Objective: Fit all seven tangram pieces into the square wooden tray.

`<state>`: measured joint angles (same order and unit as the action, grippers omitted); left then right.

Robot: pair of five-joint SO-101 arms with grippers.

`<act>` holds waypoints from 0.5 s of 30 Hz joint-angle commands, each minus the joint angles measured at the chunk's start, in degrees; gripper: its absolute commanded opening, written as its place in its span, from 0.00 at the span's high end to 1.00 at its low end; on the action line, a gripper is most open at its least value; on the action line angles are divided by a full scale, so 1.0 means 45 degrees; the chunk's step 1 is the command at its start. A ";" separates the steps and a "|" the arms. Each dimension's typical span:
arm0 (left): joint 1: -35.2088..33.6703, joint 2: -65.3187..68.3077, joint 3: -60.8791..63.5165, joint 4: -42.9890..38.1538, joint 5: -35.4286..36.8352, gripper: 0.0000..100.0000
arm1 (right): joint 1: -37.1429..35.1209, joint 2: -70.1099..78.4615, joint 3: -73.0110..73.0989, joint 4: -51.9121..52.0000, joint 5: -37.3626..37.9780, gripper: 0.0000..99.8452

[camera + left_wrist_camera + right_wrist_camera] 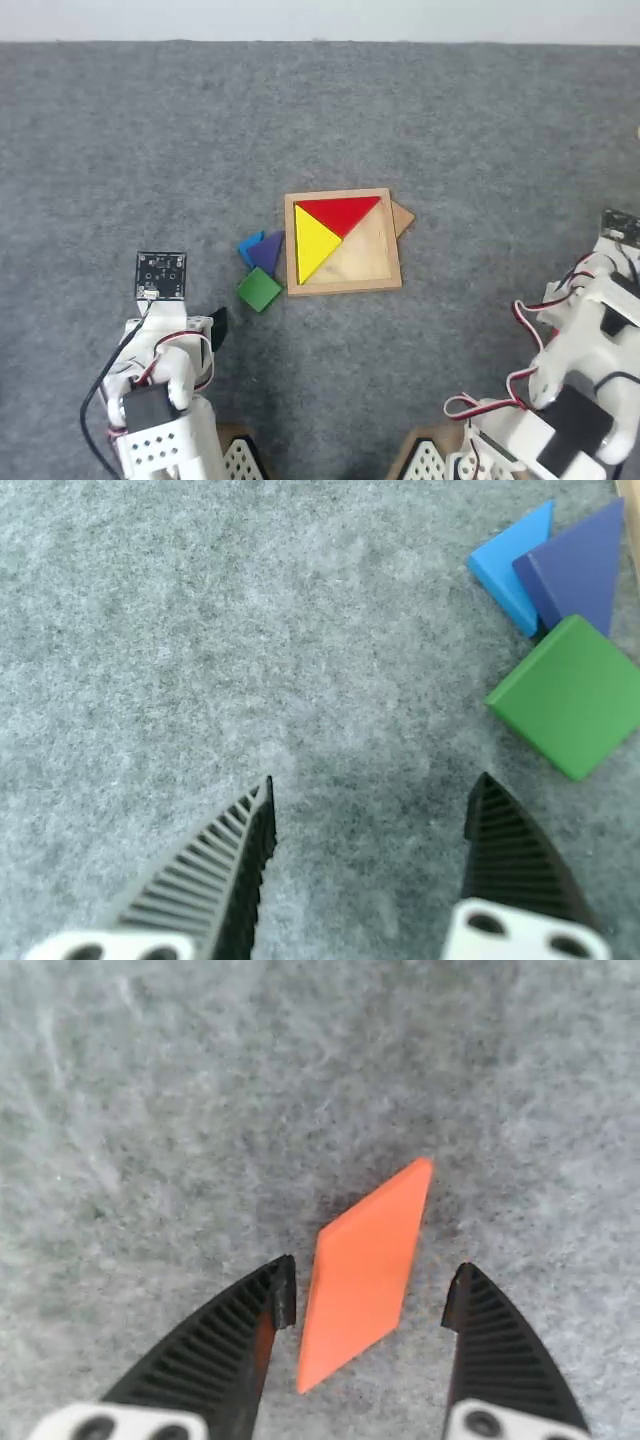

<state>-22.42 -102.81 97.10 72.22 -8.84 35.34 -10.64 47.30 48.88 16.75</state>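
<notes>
Tray (343,288) holds red tri (340,213), yellow tri (313,243), L gripper (376,780) wide over mat (200,630), R gripper (375,1264) wide, astride orange piece (360,1290).

Tan piece (404,216) half behind the tray (345,288) rim (blue piece (249,246) partly under purple triangle (268,252))

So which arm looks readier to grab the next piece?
Probably the right. The right gripper is open with the orange piece directly between its fingers. The left gripper is open too, but over bare mat, with the green square and blue piece off to one side.
</notes>
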 commanded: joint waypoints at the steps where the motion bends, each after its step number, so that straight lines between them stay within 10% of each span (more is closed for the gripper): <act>1: 0.0000 -0.0274 -0.0147 0.0039 0.0059 0.70 | 0.0107 0.0264 -0.0039 -0.0127 0.0293 0.75; 15: 0.0000 -0.0274 -0.0147 0.0039 0.0059 0.70 | 0.0205 0.2374 -0.1270 -0.0166 0.0703 0.90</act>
<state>-22.42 -102.81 97.10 72.22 -8.84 35.96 -1.49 43.43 48.79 19.03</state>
